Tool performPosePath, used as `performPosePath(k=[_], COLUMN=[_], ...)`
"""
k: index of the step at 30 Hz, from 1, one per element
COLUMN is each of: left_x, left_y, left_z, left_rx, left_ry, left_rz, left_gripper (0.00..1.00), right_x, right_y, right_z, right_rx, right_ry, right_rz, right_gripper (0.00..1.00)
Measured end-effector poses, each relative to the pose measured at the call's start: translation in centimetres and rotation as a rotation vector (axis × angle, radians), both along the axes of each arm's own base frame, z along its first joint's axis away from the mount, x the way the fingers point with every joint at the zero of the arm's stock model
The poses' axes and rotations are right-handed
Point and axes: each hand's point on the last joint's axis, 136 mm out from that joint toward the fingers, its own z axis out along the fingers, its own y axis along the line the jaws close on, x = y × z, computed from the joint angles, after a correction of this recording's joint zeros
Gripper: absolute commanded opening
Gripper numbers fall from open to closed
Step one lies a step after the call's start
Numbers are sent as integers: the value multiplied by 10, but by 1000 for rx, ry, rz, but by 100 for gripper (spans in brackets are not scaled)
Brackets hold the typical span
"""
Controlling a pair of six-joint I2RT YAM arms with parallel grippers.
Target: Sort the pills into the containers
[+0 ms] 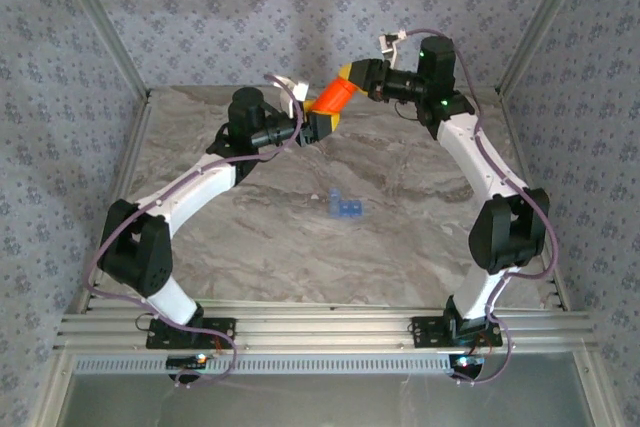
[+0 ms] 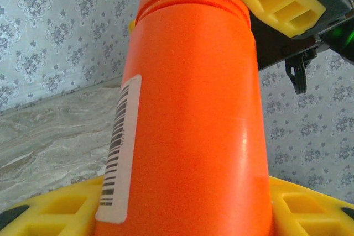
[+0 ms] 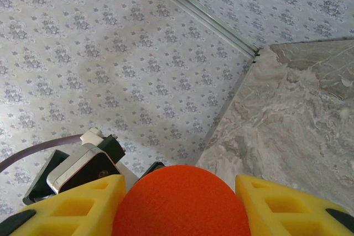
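Two tools share one load: your left tool (image 1: 318, 125) is clamped on the lower body of the orange bottle (image 1: 333, 97), and your right tool (image 1: 352, 74) is clamped on its cap end. You have the bottle tilted in the air over the far part of the worktop (image 1: 420, 237). The blue pill box (image 1: 345, 208) lies on the worktop near its middle, well apart from the bottle and both tools.

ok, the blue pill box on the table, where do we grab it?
Likely from straight above, jaws across its narrow width near mid-length: the pill box lies flat and alone on the table, a short strip with both long sides free.
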Motion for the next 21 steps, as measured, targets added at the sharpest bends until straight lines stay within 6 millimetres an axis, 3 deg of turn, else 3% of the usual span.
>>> performPosePath(k=[5, 10, 17, 21], left_x=[1, 0, 9, 17], left_y=[0, 0, 7, 15], left_z=[-1, -3, -13, -20], left_rx=[1, 8, 51, 84], left_ry=[2, 5, 7, -1], left_rz=[-1, -1, 41, 85], left_gripper=[0, 0, 0, 0], right_x=[0, 0, 8, 17], right_y=[0, 1, -1, -7], right_z=[0, -2, -7, -6], right_rx=[9, 6, -2, -5], right_ry=[1, 17, 69, 106], right_rz=[2, 0, -69, -140], right_gripper=[40, 50, 87, 93])
